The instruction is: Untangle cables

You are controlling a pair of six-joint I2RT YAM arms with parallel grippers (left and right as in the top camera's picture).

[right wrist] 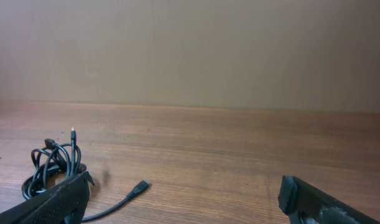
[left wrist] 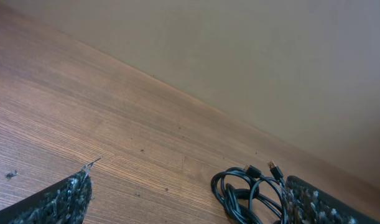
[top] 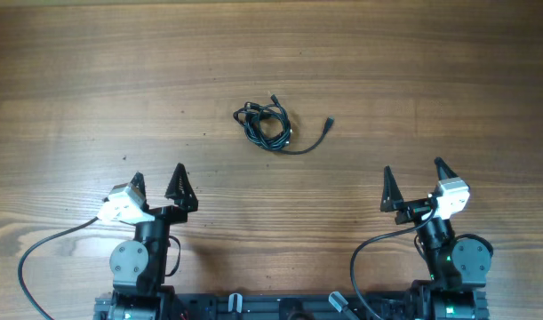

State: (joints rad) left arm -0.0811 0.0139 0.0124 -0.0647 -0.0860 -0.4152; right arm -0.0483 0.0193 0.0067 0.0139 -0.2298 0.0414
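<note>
The cables [top: 265, 124] lie as one small knotted bundle of thin black cord on the wooden table, beyond both arms and between them. One loose tail curves right and ends in a plug [top: 329, 124]. My left gripper [top: 158, 175] stands open near the front left, well short of the bundle and holding nothing. My right gripper [top: 413, 169] stands open at the front right, also empty. In the left wrist view the cables [left wrist: 245, 193] sit just inside the right finger [left wrist: 320, 205]. The right wrist view shows the bundle [right wrist: 50, 165] at far left, partly hidden behind the left finger [right wrist: 59, 202], with the plug [right wrist: 140, 185] nearby.
Thick black arm wires loop over the table at the front left [top: 40, 258] and front right [top: 360, 258]. The arm bases [top: 280, 307] line the front edge. A plain beige wall [right wrist: 190, 50] rises behind the table's far edge.
</note>
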